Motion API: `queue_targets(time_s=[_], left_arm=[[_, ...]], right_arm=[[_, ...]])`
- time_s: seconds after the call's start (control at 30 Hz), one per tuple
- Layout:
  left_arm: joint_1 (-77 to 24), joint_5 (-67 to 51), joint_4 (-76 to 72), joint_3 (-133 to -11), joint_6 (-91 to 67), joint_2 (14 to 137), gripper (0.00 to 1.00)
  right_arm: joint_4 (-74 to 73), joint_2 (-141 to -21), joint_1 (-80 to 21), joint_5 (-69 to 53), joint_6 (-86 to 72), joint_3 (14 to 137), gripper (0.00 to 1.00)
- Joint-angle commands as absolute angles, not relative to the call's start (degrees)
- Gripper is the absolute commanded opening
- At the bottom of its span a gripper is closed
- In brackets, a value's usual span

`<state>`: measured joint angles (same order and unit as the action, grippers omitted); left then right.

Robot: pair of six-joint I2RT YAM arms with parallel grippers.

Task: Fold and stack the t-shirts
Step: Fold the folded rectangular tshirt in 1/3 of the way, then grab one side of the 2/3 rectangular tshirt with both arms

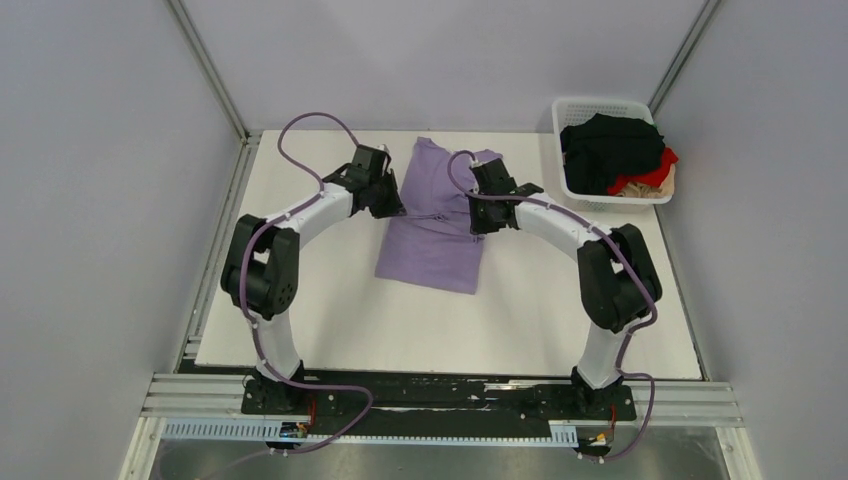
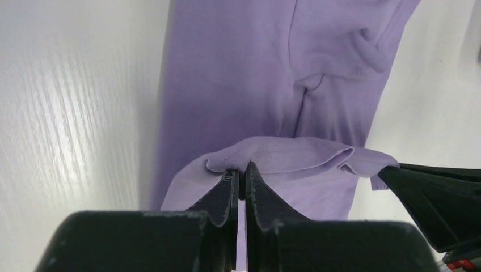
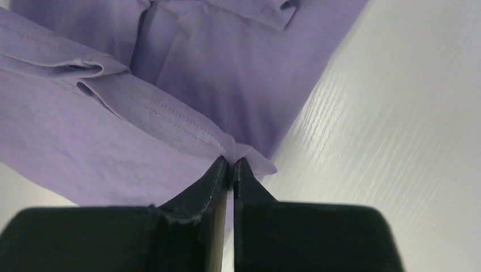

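A light purple t-shirt (image 1: 432,240) lies lengthwise on the white table (image 1: 330,320), its sides folded in. My left gripper (image 1: 393,207) is shut on the shirt's hem at its left edge, seen in the left wrist view (image 2: 241,167) with the hem (image 2: 283,153) lifted. My right gripper (image 1: 478,222) is shut on the same hem at the right edge, seen in the right wrist view (image 3: 231,161) pinching the stitched corner (image 3: 170,122). Black (image 1: 610,150), red (image 1: 655,170) and beige shirts lie in the basket.
A white lattice basket (image 1: 600,105) stands at the back right corner of the table. Grey walls and metal frame posts close in the table on the left, back and right. The right gripper's black finger (image 2: 437,198) shows at the right of the left wrist view.
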<state>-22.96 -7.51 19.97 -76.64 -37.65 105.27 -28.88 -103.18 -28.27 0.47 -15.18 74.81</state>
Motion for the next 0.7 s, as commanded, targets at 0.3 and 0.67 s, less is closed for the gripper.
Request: queue_targets(time_s=[0.3,0.67], left_arm=[[-19.7,-6.4,24.4,-95.7,-33.2,115.7,0.98],[-19.8,-10.2,22.1,-68.0,-35.4,93.6,1.0]], right_arm=[[-24.6,-110.7,-21.5,2.0,-14.0,87.7,0.7],[-21.9,-91.0,-30.7,-1.7,-13.3,61.6,1.0]])
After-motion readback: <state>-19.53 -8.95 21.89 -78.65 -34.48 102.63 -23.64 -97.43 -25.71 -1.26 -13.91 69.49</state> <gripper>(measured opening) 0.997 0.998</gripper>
